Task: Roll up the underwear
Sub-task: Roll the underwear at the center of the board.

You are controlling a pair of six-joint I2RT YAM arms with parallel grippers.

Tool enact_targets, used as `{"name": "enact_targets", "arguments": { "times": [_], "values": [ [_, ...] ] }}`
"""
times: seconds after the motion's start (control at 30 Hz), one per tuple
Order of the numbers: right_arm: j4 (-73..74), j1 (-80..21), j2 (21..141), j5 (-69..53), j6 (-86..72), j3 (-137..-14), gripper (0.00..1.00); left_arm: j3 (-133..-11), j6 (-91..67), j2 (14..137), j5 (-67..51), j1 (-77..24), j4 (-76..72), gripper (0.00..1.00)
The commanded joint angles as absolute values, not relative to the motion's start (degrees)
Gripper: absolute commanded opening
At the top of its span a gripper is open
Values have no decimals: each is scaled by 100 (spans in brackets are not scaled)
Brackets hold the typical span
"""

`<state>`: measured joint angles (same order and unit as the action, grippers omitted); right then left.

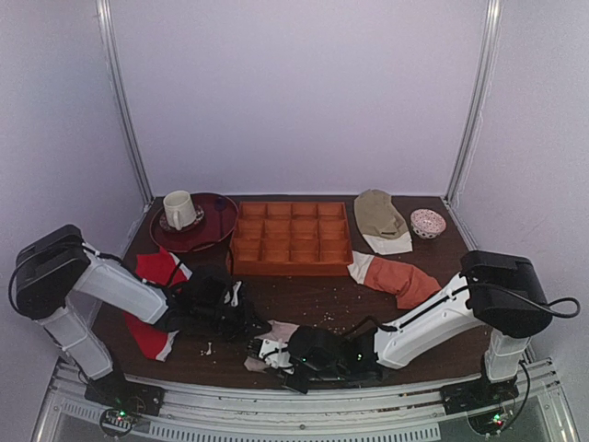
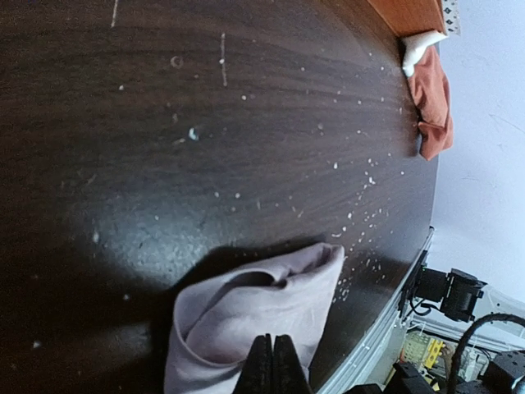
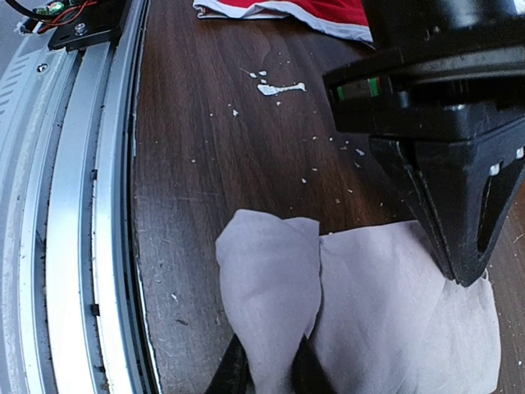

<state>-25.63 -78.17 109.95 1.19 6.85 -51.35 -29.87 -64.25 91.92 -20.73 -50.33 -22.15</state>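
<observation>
Two grippers meet over the underwear (image 3: 394,320), which lies crumpled on the dark table (image 1: 313,299) at its near edge, between the two arms. Left gripper (image 2: 273,361): fingers closed together, nipping one edge of the cloth. Right gripper (image 3: 264,371): fingers pinched on a raised fold at the side nearest the metal rail (image 3: 82,205). Cloth: pale pinkish, folded loosely over itself, not yet a roll. Red garment (image 1: 152,276) lies to the left. Orange garment (image 1: 405,278) and wooden tray (image 1: 290,238) lie farther back, close together.
</observation>
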Motion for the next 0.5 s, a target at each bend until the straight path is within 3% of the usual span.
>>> {"name": "enact_targets", "arguments": {
  "times": [0.0, 0.47],
  "values": [
    [-2287, -7814, 11009, 27, 471, -4963, 0, -3201, -6373, 9666, -2286, -4958, -2180, 0],
    [-3000, -7267, 11091, -1439, -1014, -4676, 0, -3121, -6543, 9752, -2128, -4914, -1929, 0]
  ]
}}
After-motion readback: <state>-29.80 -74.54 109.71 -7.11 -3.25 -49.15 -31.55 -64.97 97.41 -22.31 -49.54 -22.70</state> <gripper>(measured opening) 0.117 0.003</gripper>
